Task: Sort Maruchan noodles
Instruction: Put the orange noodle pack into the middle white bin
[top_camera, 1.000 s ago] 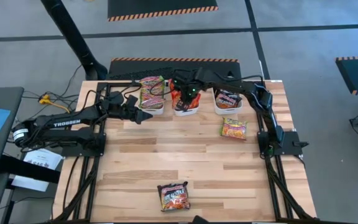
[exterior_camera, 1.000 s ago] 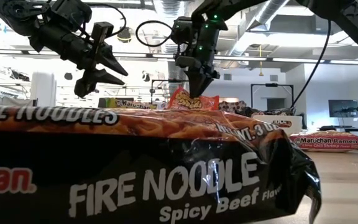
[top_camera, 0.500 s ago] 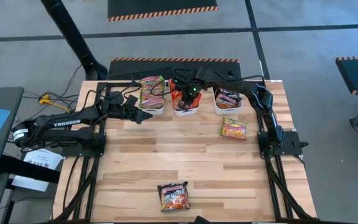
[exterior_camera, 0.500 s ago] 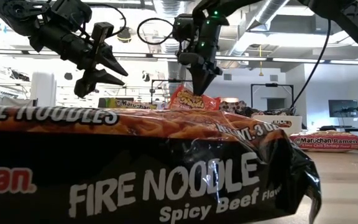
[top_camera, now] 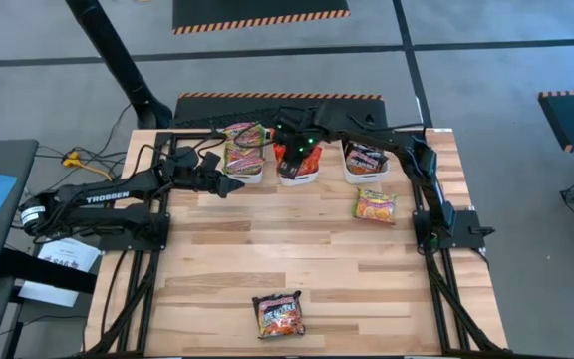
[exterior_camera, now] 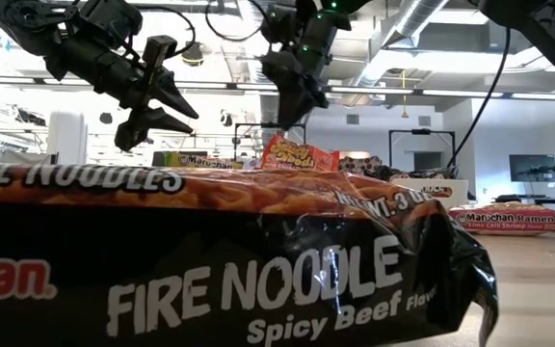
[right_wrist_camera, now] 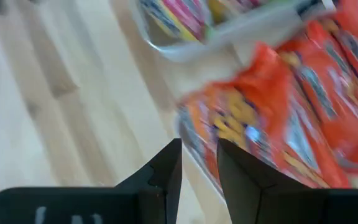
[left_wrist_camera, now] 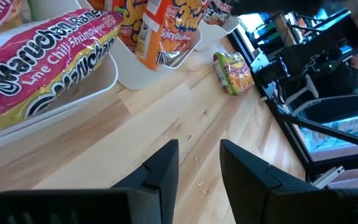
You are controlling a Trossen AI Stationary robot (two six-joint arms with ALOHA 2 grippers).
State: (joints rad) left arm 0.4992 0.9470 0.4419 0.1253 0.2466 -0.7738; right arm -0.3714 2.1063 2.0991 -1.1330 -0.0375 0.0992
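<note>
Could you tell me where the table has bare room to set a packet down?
The wide bare patch lies mid-table, between the bins at the far edge and the black packet near the front. It is crowded at the three bins, where the right hand hovers.

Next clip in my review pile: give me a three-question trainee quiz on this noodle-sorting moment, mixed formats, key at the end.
1. True or false: the right gripper is above the middle bin and holds no packet.
2. How many noodle packets lie loose on the table, outside the bins? A) one B) two C) four
3. Fill in: the left gripper hovers near the ____ bin, the one with the green-yellow packets.

Key:
1. True; its fingers are slightly apart with nothing between them.
2. B: the black packet at the near edge and the green-yellow packet on the right.
3. left.
</note>
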